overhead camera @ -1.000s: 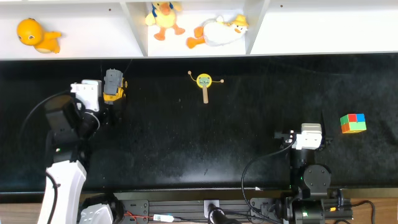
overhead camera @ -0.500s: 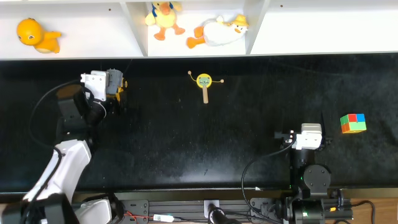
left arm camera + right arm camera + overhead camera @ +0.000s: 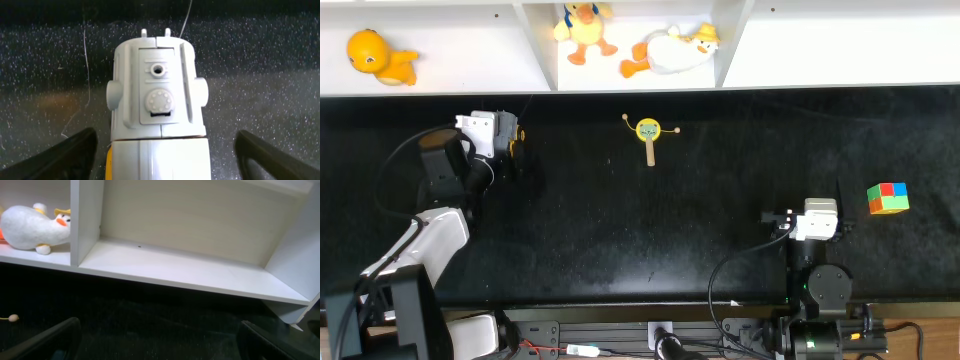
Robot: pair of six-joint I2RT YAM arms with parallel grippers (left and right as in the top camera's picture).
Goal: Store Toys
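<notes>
1. Your left claw point(image 3: 165, 142) is released, with its two fingers spread wide. The toy truck point(image 3: 157, 95) sits right between them with a gap on each side, so nothing is gripped yet
2. The truck's long axis runs straight out ahead of this claw. The yellow end is back near the palm and the grey end reaches past the fingertips
3. That puts the fingers facing the truck's narrow flanks. In my judgement a plain squeeze is what the next move calls for, with no turning of the wrist first
4. The white shelf point(image 3: 430, 82) lies near the left claw, just past the far edge of the black table point(image 3: 620, 240). The bay closest to the claw holds the orange duck point(image 3: 380, 55)
5. Your right claw point(image 3: 160, 330) is also released and holds nothing. It is well apart from the truck, so the left arm is clearly the nearer one for this toy
6. The colour cube point(image 3: 887, 198) lies near the right claw, and the rattle point(image 3: 648, 133) lies between the two claws
7. Close evenly, since the smooth grey body could twist if one finger lands first
</notes>
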